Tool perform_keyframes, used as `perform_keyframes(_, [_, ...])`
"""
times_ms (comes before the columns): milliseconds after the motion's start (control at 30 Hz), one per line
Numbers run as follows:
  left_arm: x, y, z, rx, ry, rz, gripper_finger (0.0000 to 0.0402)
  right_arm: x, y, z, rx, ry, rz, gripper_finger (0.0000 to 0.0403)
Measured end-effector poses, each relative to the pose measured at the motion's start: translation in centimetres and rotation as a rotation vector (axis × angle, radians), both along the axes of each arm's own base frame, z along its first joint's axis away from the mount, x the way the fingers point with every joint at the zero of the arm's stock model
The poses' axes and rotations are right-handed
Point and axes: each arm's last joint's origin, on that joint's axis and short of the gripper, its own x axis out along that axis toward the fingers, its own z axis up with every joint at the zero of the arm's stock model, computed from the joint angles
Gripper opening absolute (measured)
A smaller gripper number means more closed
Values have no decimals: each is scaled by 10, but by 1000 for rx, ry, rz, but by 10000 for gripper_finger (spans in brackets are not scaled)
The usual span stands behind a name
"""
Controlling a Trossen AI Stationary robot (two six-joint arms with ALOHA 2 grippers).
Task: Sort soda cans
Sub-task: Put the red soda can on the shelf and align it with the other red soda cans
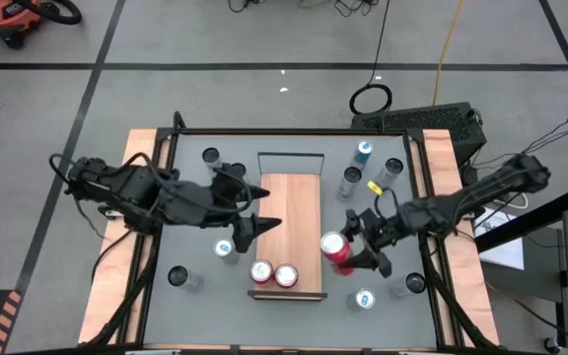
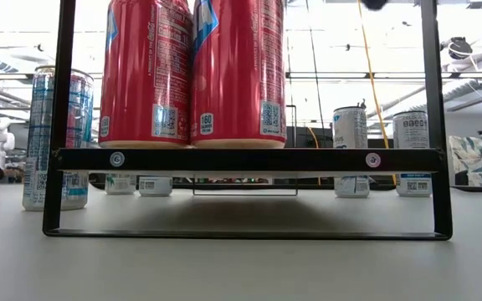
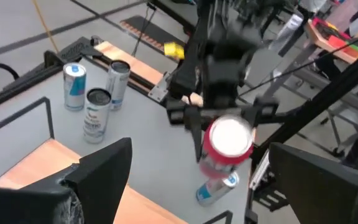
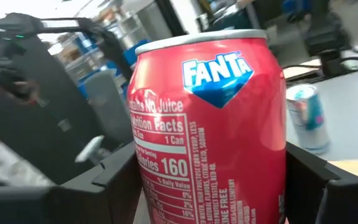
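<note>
Your counter [image 1: 294, 316] is a grey top with pale wooden strips along its left and right edges. A wooden board [image 1: 292, 212] in a black frame sits at its middle. Two red cans [image 1: 272, 273] stand upright, touching, at the board's near end.

Directly on the grey top you have:
- a blue can [image 1: 226, 248] just left of the board;
- silver-grey cans at the far left [image 1: 212, 158] and near left [image 1: 178, 278];
- a blue can [image 1: 364, 151] with two silver-grey cans [image 1: 351, 181] at the far right;
- a blue can [image 1: 364, 300] and a silver-grey can [image 1: 413, 284] at the near right.
</note>
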Motion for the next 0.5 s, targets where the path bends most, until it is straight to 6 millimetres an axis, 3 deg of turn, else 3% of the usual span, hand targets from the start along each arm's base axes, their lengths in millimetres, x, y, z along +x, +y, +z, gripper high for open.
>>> perform_keyframes(167, [6,-3,-5,17,12,18,380,-2,9,-37,-47,-26,-93,262])
perform_keyframes(500, [36,-15,-33,60,101,17,380,14,20,-72,-116,9,-160,263])
